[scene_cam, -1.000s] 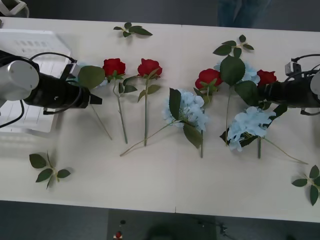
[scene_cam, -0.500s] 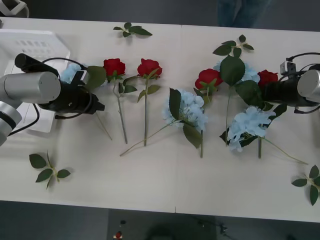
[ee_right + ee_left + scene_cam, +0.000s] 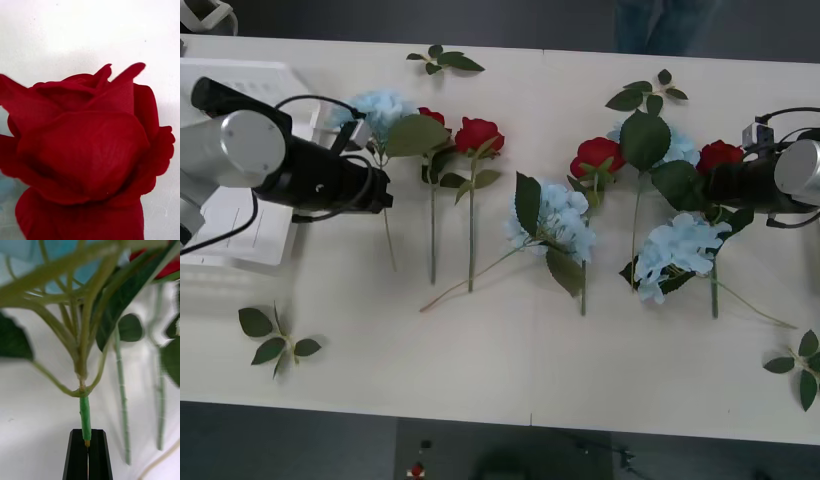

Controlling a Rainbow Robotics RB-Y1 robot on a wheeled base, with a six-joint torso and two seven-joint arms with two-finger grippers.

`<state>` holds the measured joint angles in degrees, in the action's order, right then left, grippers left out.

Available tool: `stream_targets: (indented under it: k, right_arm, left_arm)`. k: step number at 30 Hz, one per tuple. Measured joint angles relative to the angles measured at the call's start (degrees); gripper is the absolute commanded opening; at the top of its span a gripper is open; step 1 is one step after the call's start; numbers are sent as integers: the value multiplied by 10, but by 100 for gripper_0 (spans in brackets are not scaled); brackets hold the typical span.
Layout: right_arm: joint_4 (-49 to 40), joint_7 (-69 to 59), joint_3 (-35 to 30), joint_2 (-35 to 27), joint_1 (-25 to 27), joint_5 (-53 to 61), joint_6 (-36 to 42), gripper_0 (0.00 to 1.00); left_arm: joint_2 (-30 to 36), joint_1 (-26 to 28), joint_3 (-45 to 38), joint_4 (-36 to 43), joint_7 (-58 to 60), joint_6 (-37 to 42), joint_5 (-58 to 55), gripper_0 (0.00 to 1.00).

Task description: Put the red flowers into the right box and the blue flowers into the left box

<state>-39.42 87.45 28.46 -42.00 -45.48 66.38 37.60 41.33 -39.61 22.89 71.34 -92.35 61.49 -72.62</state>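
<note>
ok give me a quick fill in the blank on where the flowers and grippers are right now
1. The left gripper is shut on the stem of a ____ flower.
2. The white left box sits at the table's ____ edge in the front view.
3. The flower that the right wrist view looks at close up, the red flower, is a ____ in kind.
4. The right gripper's arm reaches in from the table's ____ side.

Missing words: blue; left; rose; right

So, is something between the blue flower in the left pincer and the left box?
Nothing visible. The left pincer holds the blue flower by its stem, beside the left box. Between them is just the left arm itself.
</note>
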Motion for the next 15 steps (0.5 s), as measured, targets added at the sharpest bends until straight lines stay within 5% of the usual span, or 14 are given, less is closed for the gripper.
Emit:
stream_targets:
  k: [7, 15]
  right_arm:
    - [-6, 0, 0, -17, -13, 25, 68, 0]
    - [-103, 0, 0, -138, -22, 26, 100, 0]
  left_arm:
    - [102, 0, -13, 90, 0, 1, -45, 0]
    - [174, 0, -97, 72, 0, 1, -42, 0]
